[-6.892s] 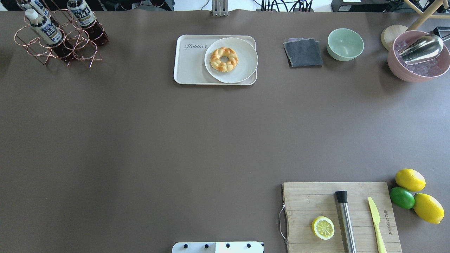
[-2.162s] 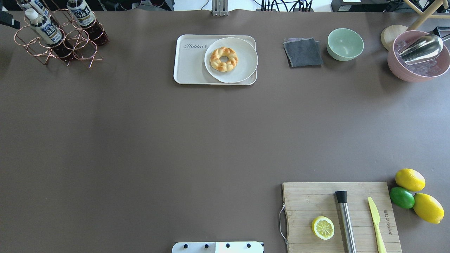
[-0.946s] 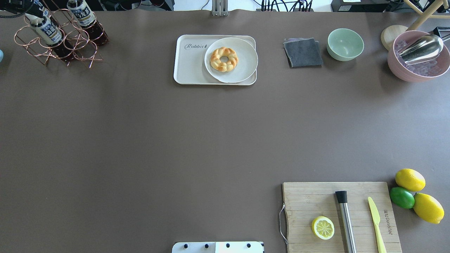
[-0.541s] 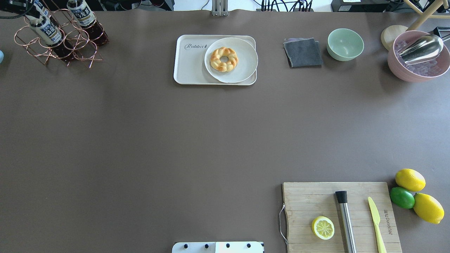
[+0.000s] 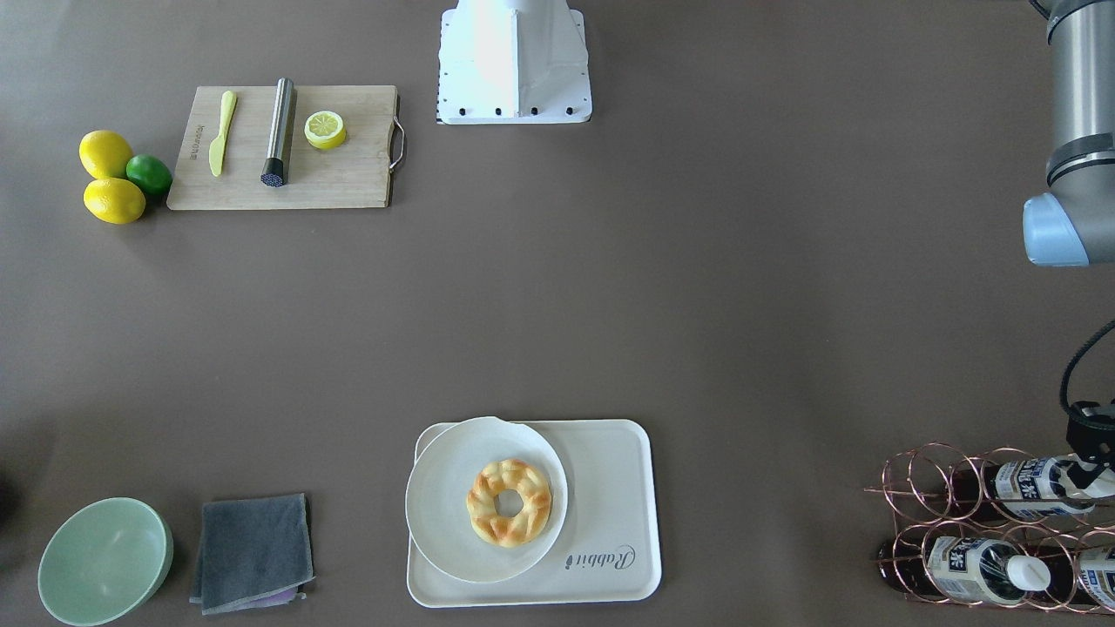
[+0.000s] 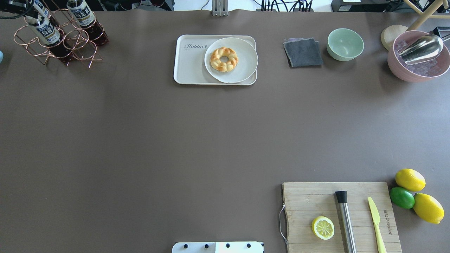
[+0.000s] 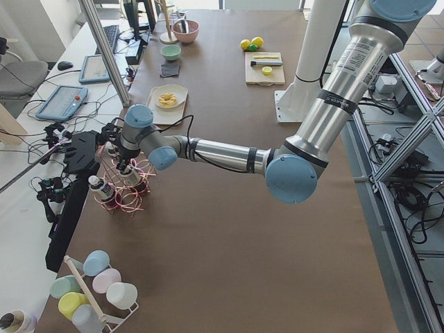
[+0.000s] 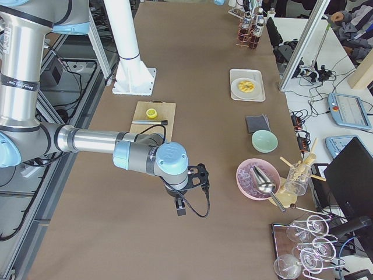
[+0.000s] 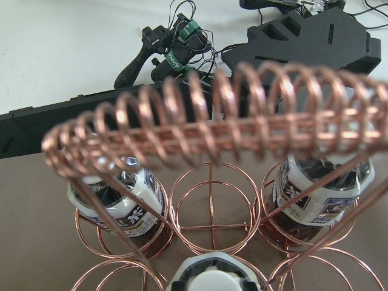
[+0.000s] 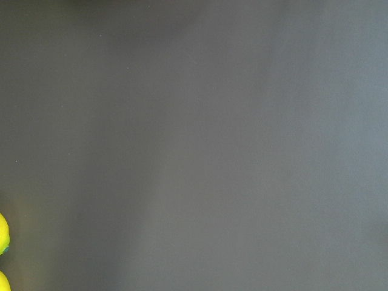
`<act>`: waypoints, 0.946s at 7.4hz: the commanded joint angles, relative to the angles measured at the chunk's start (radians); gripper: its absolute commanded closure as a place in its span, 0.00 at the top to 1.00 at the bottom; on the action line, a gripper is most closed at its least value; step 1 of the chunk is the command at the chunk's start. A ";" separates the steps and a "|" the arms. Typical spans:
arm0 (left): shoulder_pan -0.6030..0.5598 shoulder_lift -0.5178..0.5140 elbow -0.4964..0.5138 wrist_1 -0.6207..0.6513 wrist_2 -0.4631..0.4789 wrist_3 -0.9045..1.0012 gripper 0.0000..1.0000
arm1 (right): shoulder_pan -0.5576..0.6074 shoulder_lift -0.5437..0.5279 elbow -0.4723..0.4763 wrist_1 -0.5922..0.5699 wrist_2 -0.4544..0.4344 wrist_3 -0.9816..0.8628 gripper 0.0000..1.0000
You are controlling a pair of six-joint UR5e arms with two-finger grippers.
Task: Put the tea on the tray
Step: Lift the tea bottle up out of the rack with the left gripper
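Note:
Three tea bottles stand in a copper wire rack (image 6: 75, 38) at the table's far left corner. My left gripper (image 6: 29, 13) is over the front bottle (image 6: 45, 30). In the left wrist view its dark fingertips (image 9: 177, 282) hug both sides of that bottle's white cap (image 9: 212, 277), shut on it. Two other bottles (image 9: 121, 200) (image 9: 318, 194) stand behind. The cream tray (image 6: 190, 66) lies at the far middle, its left half bare. My right gripper (image 8: 179, 205) hangs over bare table on the right; I cannot tell whether it is open.
A round white plate (image 6: 242, 72) with a doughnut (image 6: 224, 59) covers the tray's right half. A grey cloth (image 6: 303, 52), green bowl (image 6: 345, 44) and pink ice bowl (image 6: 418, 58) are far right. A cutting board (image 6: 316, 196) and lemons (image 6: 410, 179) are near right.
My left gripper came in from the far left and closed over the front bottle's cap, hiding it. That bottle has shifted slightly up and left in the rack.

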 commanded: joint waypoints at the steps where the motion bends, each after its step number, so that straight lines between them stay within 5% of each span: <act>1: -0.042 -0.005 -0.047 0.013 -0.020 -0.006 0.00 | 0.000 0.000 0.000 0.000 0.003 0.000 1.00; 4: -0.144 0.016 -0.248 0.150 -0.135 0.003 0.00 | 0.000 0.000 -0.005 0.000 0.005 0.002 1.00; 7: -0.136 0.131 -0.573 0.383 -0.141 -0.009 0.00 | 0.000 0.000 -0.005 0.000 0.005 0.002 1.00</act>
